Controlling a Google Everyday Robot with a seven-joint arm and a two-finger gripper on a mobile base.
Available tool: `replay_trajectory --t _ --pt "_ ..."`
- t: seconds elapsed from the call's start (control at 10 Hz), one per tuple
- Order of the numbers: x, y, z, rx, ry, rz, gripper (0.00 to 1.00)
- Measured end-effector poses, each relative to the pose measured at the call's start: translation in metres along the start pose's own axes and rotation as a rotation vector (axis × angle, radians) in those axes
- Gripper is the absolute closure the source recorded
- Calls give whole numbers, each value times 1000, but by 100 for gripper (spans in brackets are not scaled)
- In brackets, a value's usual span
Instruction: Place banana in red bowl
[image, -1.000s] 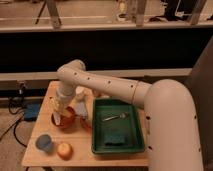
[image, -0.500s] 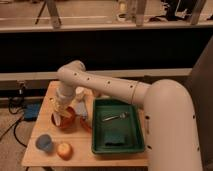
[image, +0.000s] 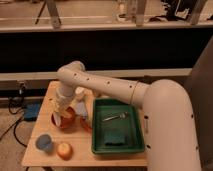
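The red bowl (image: 68, 123) sits on the left part of the wooden table (image: 45, 107). My gripper (image: 64, 112) hangs straight down at the end of the white arm (image: 105, 89), right over the bowl. A pale-yellow shape (image: 61, 106) at the gripper looks like the banana. I cannot tell whether it is held or resting in the bowl. The gripper hides much of the bowl's inside.
A green tray (image: 136, 142) to the right holds a fork (image: 115, 118) and a dark green sponge (image: 114, 138). A blue cup (image: 44, 142) and a round yellow-orange fruit (image: 64, 150) stand near the front left. A white cup (image: 80, 92) stands behind the bowl.
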Motion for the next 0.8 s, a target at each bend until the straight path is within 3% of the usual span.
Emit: replay_trajectory --t 0.8 --pt "1 -1 5 11 -10 -15 100"
